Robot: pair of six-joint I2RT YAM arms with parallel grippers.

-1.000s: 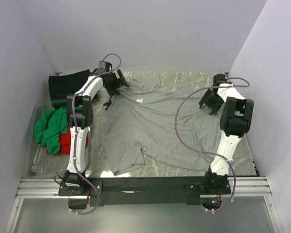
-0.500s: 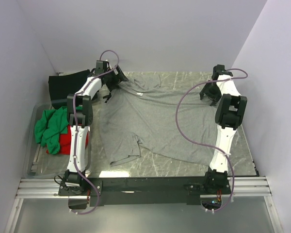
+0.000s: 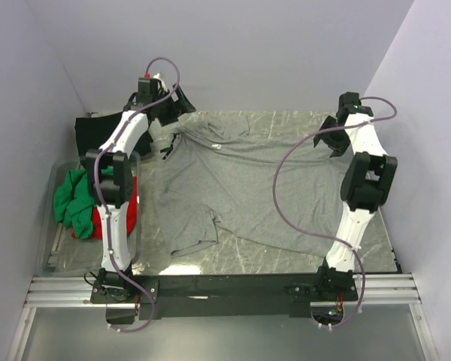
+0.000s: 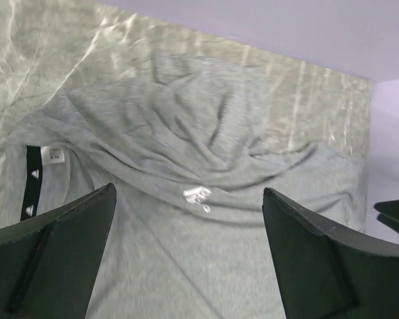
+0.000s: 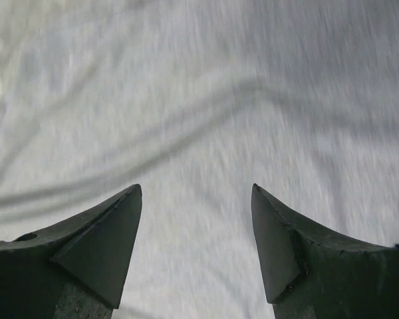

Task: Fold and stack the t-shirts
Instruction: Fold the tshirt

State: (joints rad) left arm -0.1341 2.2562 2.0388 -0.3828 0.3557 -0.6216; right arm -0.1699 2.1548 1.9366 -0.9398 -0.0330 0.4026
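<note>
1. The left fingers [image 4: 53, 252] are wide apart and empty, with the grey t-shirt [image 3: 248, 188] and its white logo [image 4: 197, 195] right under them.
2. The right fingers [image 5: 100, 246] are spread too, holding nothing, just grey cloth below.
3. The black shirt [image 3: 98, 131] and green shirt [image 3: 77, 197] sit off to the left fingers' outer side.

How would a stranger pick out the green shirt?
Find the marbled table with the big grey t-shirt spread on it. At its left edge lies a crumpled heap: the green t-shirt, bunched against the red t-shirt, nearer the arms than the black t-shirt.
</note>
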